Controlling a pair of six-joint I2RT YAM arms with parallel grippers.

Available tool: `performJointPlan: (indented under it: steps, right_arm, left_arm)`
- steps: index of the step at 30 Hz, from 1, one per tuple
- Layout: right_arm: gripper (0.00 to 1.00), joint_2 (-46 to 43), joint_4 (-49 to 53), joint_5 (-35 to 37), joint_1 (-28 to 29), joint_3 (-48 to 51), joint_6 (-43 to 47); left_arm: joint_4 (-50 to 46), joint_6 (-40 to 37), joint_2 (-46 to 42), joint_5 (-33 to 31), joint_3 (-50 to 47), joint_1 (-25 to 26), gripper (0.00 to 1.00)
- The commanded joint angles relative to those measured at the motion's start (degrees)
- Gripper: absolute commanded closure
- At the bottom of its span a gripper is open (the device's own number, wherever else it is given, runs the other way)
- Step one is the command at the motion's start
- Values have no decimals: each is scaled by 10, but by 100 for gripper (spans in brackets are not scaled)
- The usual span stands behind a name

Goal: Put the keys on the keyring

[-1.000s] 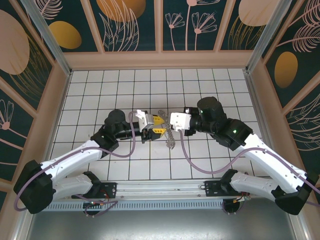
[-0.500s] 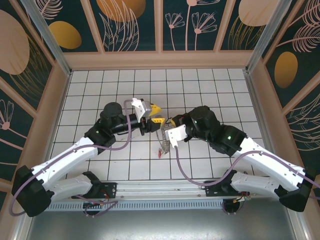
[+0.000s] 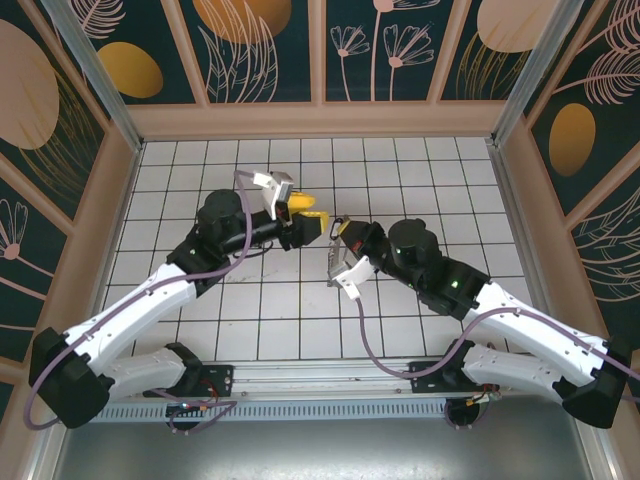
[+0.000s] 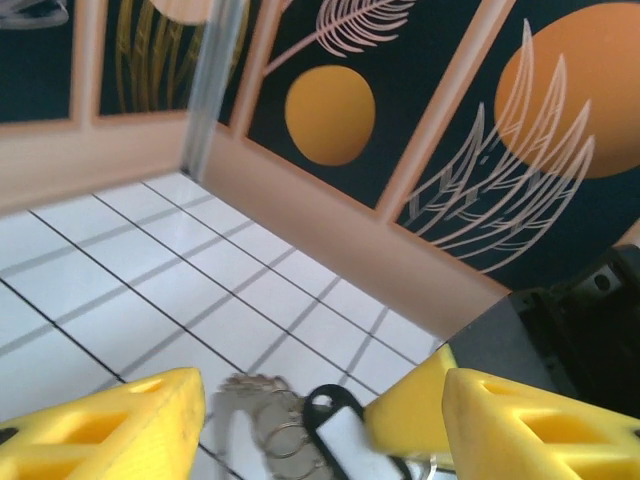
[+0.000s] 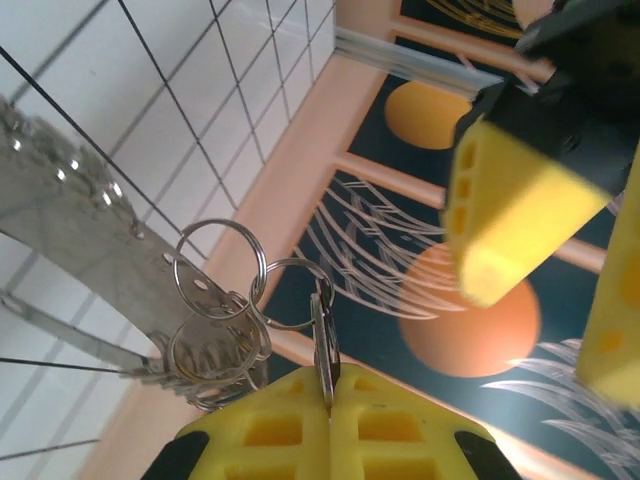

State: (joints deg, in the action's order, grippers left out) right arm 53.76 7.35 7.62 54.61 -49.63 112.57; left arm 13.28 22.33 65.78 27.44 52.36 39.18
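My right gripper [image 5: 330, 382] is shut on a thin flat tag that carries the bunch. From it hang linked silvery split rings [image 5: 215, 265] and silvery keys [image 5: 80, 215]. In the left wrist view the black tag with a white label [image 4: 345, 440], the rings [image 4: 278, 440] and one key [image 4: 240, 388] sit between the wide-apart yellow fingers of my left gripper [image 4: 320, 390], which is open and touches nothing. From above, the left gripper [image 3: 312, 220] faces the right gripper [image 3: 343, 240] over mid-table, close together. The large oval wire keyring is out of view.
White tiled floor [image 3: 270, 300] inside a pen with peach-framed dark patterned walls [image 3: 320, 50]. Purple cables loop from both arms [image 3: 390, 340]. The two wrists crowd the middle; tiles lie bare toward the back and sides.
The right arm turned its wrist, its gripper staying in about the same place. The left gripper rose and moved back toward the far side, now level with the bunch.
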Motion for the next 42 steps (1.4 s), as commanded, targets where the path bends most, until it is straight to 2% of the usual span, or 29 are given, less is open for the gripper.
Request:
performJointPlan:
  steps: [1,9,10,13,15,17,19,25,33,36,40,42]
  right_arm:
    - [100,-15,-80,-10,-10,3,87]
    - [100,-10,-87,-46,-28,-15,107]
    - [100,-8,-89,-49,-28,-16,107]
    - [100,-3,-110,-64,-28,-14,108]
    - [100,-1,-129,-73,-28,-12,101]
    - [100,2,-143,-90,-28,-12,92]
    - [100,4,-155,-97,-28,-14,85]
    - [100,10,-189,-121,-28,-15,62]
    - [100,19,-200,-129,-27,-14,53]
    - [100,19,-200,-126,-27,-14,52]
    - [100,19,-209,-123,-28,-12,52]
    - [100,20,-209,-127,-28,-14,50]
  left_arm:
    - [-5,98,9,66,16,-5,35]
    - [5,122,-1,63,-12,-14,36]
    - [14,129,1,69,-15,-14,39]
    - [77,172,5,94,-30,-14,54]
    - [89,205,2,78,-30,-15,62]
    - [72,228,-2,61,-22,-16,62]
    - [85,235,-4,78,-22,-18,63]
    - [213,314,-3,151,-51,-18,61]
    - [219,318,3,159,-42,-19,89]
    - [231,325,3,160,-47,-19,92]
    - [257,346,3,167,-53,-19,90]
    - [279,352,6,176,-55,-19,99]
